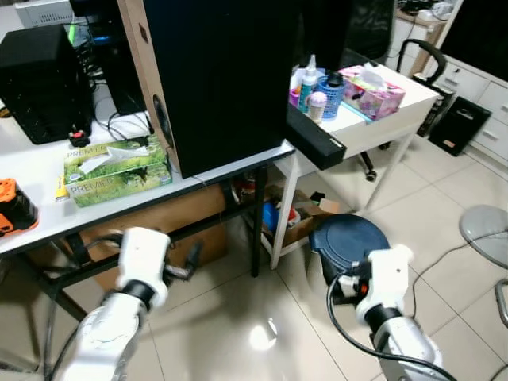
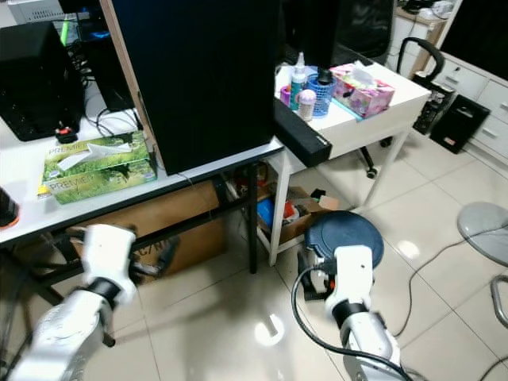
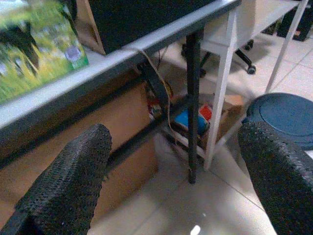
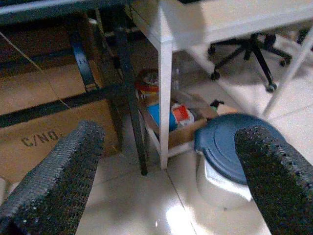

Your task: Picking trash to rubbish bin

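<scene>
Both arms were raised forward at low height, elbows bent, wrists pointing under the surface (image 1: 40,171). The left gripper (image 3: 171,186) reached toward the black frame below the surface; its two fingers (image 3: 68,181) were spread wide with nothing between them. The right gripper (image 4: 161,181) hovered just beside the bin (image 1: 349,238), also spread wide and empty (fingers (image 4: 54,176) framing the bin in the right wrist view).

One bin, white with a blue lid on, stood on the tiled floor (image 1: 238,317) beside the leg of the white side table (image 1: 397,103). One open carton (image 4: 181,122) of mixed clutter sat under that table, just beside the bin; whether any of it was trash could not be told.

One green tissue box (image 1: 115,168) lay on the surface, next to one large black speaker (image 1: 214,71). One pink tissue box (image 1: 373,91) and a cluster of four or so bottles (image 1: 317,91) stood on the side table. One brown box (image 1: 159,226) sat under the surface.
</scene>
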Available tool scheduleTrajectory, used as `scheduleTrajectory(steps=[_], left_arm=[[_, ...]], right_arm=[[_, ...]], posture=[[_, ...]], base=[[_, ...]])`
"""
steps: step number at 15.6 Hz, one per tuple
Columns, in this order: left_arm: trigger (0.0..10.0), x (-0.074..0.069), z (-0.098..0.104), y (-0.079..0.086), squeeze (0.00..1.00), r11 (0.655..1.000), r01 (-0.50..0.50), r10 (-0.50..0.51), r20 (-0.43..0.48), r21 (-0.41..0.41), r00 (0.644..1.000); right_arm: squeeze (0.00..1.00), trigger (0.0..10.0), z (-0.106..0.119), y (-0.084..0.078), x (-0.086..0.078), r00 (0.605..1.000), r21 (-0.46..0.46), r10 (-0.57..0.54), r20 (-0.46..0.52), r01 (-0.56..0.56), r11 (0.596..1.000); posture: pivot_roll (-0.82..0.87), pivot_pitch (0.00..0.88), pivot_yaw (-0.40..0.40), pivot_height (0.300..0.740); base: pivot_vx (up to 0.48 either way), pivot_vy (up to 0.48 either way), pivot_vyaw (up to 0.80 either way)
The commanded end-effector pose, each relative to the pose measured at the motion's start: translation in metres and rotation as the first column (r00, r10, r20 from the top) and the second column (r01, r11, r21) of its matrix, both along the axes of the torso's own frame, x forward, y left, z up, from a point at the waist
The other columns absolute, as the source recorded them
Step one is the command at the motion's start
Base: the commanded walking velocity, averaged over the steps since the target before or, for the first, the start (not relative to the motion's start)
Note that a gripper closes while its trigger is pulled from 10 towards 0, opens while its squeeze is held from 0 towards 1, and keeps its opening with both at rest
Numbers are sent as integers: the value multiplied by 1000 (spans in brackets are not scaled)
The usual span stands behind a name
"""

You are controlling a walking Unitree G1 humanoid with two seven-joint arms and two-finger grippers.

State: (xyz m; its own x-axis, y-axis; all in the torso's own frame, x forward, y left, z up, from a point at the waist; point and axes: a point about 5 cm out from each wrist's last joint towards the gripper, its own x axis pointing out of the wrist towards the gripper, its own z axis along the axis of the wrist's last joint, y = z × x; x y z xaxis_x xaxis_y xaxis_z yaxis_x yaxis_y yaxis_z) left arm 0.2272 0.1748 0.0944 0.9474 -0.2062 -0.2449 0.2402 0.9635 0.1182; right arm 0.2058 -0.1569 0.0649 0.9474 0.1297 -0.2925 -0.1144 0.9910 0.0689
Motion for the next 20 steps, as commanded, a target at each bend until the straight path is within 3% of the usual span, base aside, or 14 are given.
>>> scheduleTrajectory(steps=[1,3,5,8,10,13,16,20], left_arm=[[10000,-1,0,-2,0,1000,2,-2,-27,-14,1000],[10000,-5,1,-6,0,997,-17,16,11,74,1000],[10000,-8,6,-2,0,994,-53,48,51,98,998],[10000,-3,5,-2,0,983,-64,63,11,171,998],[10000,5,18,-7,0,991,-56,45,90,119,995],[10000,14,26,-11,0,993,-31,19,103,115,995],[10000,21,25,-10,0,994,-39,28,100,107,995],[10000,21,24,-8,0,991,-15,3,93,131,996]], right_arm=[[0,10000,-2,3,-2,999,-21,39,-17,-39,999],[0,10000,-3,8,-7,999,-16,42,-16,-42,999],[0,10000,0,9,0,997,-27,79,8,-79,997],[0,10000,0,12,11,997,-11,80,21,-79,997],[0,10000,-4,14,15,997,-3,77,22,-77,997],[0,10000,-2,7,25,1000,-46,-7,11,7,999],[0,10000,-2,6,22,999,-60,-53,12,54,997],[0,10000,-4,9,23,1000,-71,-30,4,31,997]], posture=[[-105,0,20,740],[-90,13,13,740],[-72,5,-6,740],[-43,0,-6,740],[-54,0,2,740],[-80,0,22,740],[-103,0,43,740],[-104,10,52,740]], base=[[0,0,800],[0,0,800],[0,0,800],[0,0,800],[0,141,800],[0,311,267],[0,360,0],[0,419,159]])
